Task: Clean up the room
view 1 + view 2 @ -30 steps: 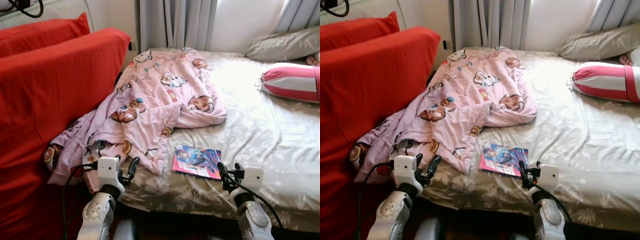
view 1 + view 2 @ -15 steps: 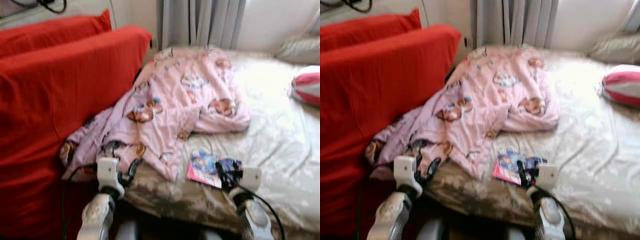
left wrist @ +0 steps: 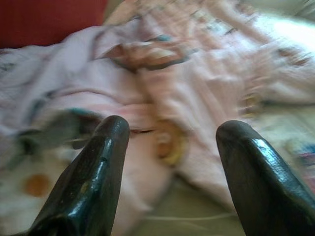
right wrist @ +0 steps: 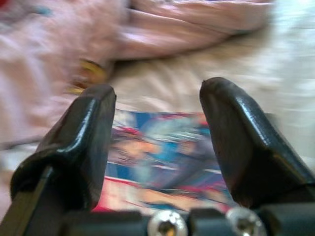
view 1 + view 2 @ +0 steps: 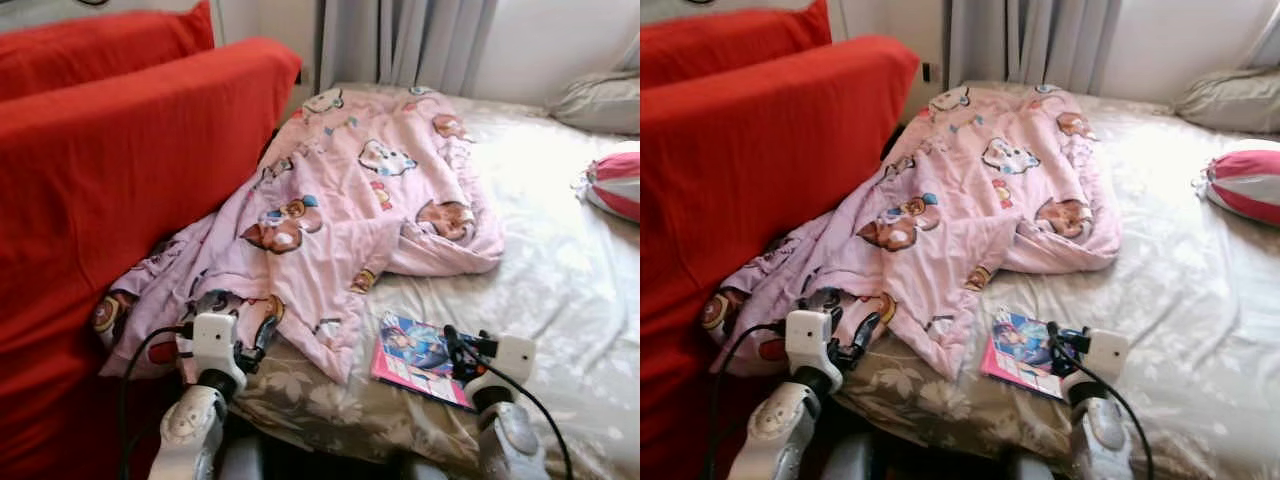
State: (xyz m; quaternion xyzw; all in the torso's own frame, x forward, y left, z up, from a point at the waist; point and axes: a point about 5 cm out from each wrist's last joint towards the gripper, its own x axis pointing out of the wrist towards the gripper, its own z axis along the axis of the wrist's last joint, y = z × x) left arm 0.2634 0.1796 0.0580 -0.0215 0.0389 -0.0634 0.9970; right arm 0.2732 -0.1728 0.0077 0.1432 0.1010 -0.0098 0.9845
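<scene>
Facing a bed (image 5: 560,270) where a thin book (image 5: 420,357) lies flat beside a crumpled pink blanket (image 5: 340,220).

Right gripper (image 4: 155,142) hangs just over the book, fingers apart; left gripper (image 3: 170,162) likewise spread, empty, near the blanket's hem. The book looks light, stiff and slippery: pinching its near edge seems best.

No lettering, label, brand or number can be read anywhere in these views. The glossy comic book (image 5: 420,357) lying on the floral bedsheet (image 5: 560,290) carries a colourful cover whose title, if printed, is too small and blurred to make out. The pink blanket (image 5: 340,220) bears only cartoon animal figures, with no legible words.
</scene>
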